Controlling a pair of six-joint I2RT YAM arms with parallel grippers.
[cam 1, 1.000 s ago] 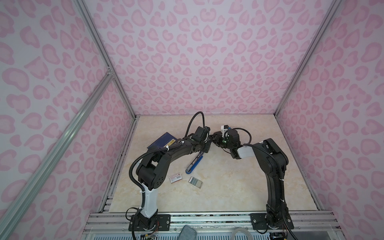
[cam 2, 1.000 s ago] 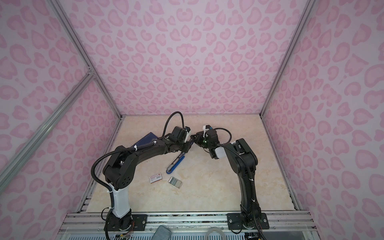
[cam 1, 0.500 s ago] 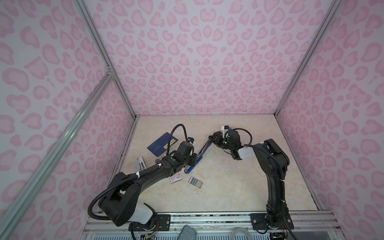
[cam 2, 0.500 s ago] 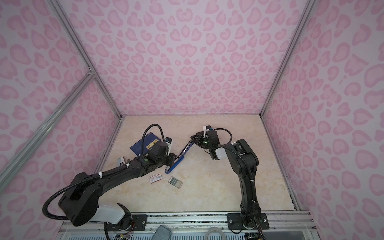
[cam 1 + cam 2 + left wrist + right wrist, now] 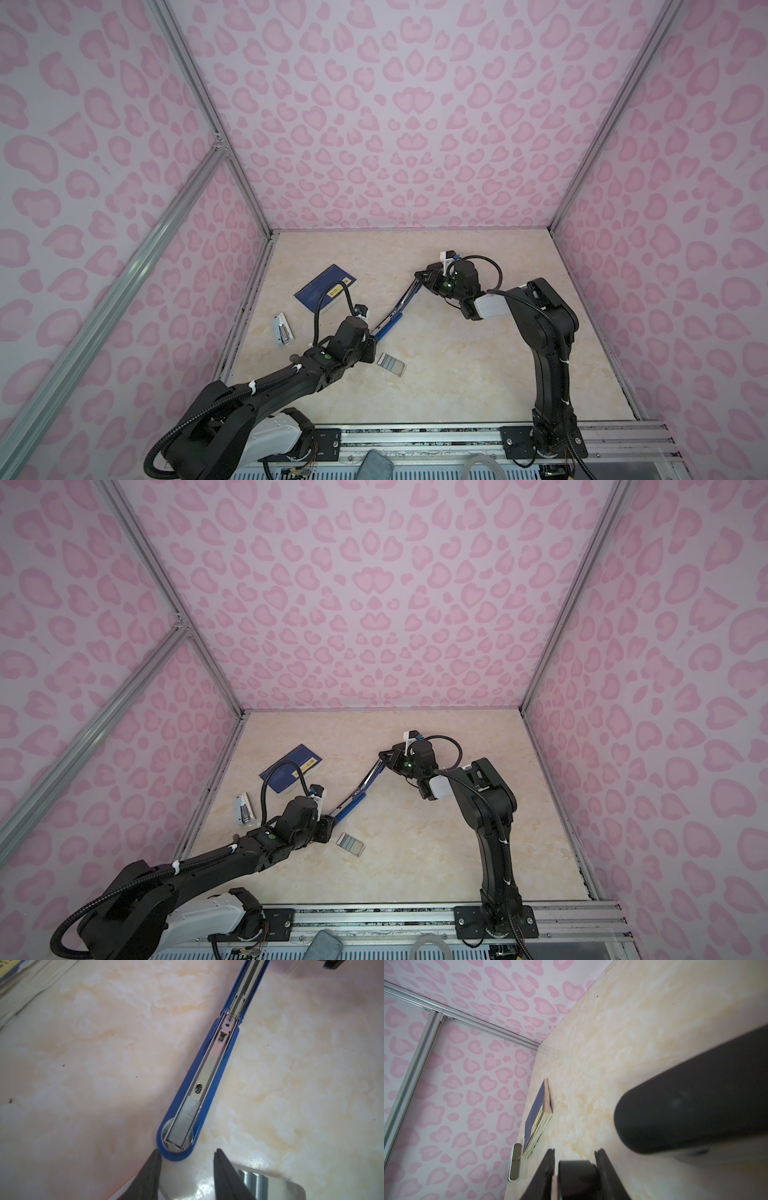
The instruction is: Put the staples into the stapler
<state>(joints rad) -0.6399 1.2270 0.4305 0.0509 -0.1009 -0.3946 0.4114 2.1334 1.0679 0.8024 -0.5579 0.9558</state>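
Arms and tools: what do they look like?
Left arm and right arm: black, jointed, each with one white housing, a black cable held by white ties, and a green light near the wrist. Tool fingers are dark, tapered wedges.

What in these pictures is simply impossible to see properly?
Staple tray: left wrist view, blurred, cut off by the edge.
Right gripper's hold on the stapler: too small in both top views.
White item by the wall: top views, too small to identify.
Dark bar: right wrist view, blurred.
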